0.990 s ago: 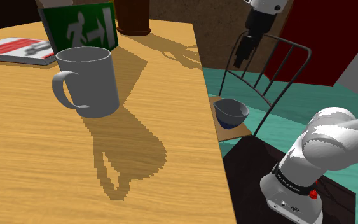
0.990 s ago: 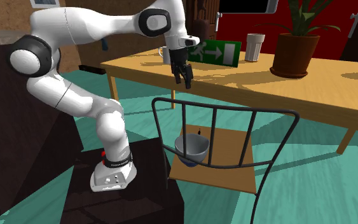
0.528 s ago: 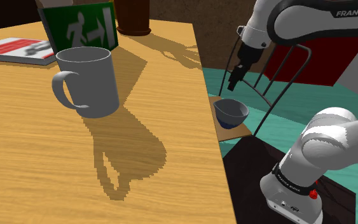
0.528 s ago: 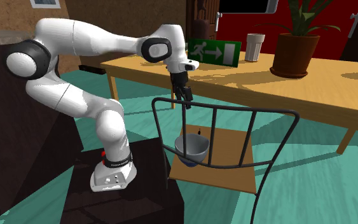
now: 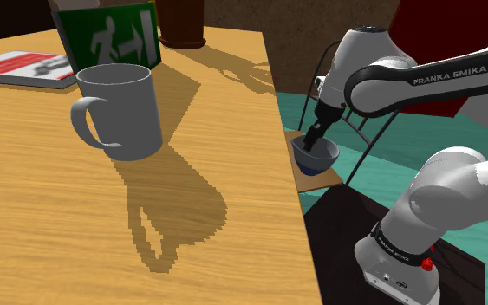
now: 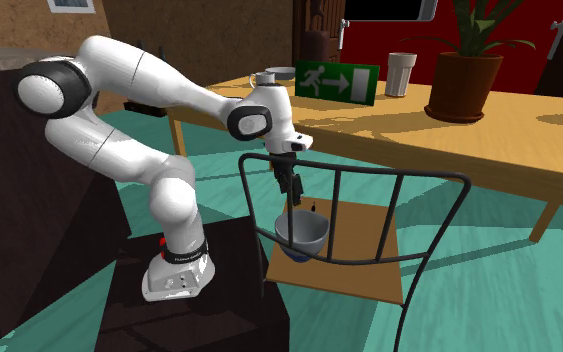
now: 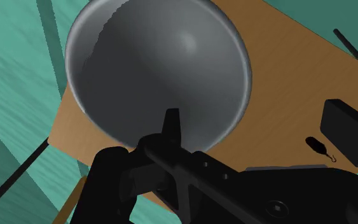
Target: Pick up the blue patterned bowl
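The bowl [image 5: 318, 158], dark blue outside and grey inside, stands upright on the wooden seat [image 6: 364, 265] of a metal-framed chair. In the second exterior view the bowl [image 6: 302, 236] sits behind the chair's back bars. My gripper [image 5: 313, 139] points down right at the bowl's rim, its fingers open. From the second exterior view the gripper [image 6: 294, 197] hangs just above the bowl's far edge. In the wrist view the gripper [image 7: 257, 124] straddles the rim: one fingertip [image 7: 171, 122] is over the bowl's [image 7: 158, 63] hollow and the other is outside it. Nothing is held.
The chair's dark back bars [image 6: 389, 215] rise close around the gripper. A wooden table [image 5: 103, 225] beside the chair carries a grey mug [image 5: 120, 111], a green exit sign [image 5: 116, 35] and a book [image 5: 21, 68]. My stand [image 6: 219, 310] is a dark box on teal floor.
The arm has come down from above the chair back to the bowl's rim, with the fingers staying apart. The bowl has not moved.
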### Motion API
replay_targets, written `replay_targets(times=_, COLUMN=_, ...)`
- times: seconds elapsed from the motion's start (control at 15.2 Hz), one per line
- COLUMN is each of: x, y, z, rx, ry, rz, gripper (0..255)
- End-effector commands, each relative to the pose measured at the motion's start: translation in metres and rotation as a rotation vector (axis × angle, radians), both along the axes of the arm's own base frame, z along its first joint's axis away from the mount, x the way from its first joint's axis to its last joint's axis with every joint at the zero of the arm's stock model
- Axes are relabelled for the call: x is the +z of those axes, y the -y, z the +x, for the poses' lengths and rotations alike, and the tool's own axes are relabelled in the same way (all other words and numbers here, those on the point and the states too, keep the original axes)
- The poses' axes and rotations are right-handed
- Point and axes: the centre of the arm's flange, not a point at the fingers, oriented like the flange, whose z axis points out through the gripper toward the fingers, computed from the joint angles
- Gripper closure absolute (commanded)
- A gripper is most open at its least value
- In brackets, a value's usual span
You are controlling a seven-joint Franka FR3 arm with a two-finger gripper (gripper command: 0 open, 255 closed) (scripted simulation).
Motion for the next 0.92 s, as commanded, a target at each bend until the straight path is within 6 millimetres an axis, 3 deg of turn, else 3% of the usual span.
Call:
replay_targets(times=0.0, x=-0.026, y=0.001, z=-0.003, rx=-0.008, ry=0.003, rz=-0.005, gripper=0)
replay_targets(times=0.53, x=-0.07, y=0.001, z=-0.003, rx=-0.009, ry=0.003, rz=-0.006, gripper=0)
replay_targets(times=0.66, x=-0.07, y=0.001, z=-0.003, rx=-0.009, ry=0.003, rz=-0.006, gripper=0)
replay_targets(times=0.73, x=-0.07, y=0.002, z=-0.003, rx=-0.009, ry=0.003, rz=-0.006, gripper=255)
replay_targets(times=0.86, x=-0.07, y=0.002, z=-0.003, rx=-0.009, ry=0.003, rz=-0.006, gripper=255)
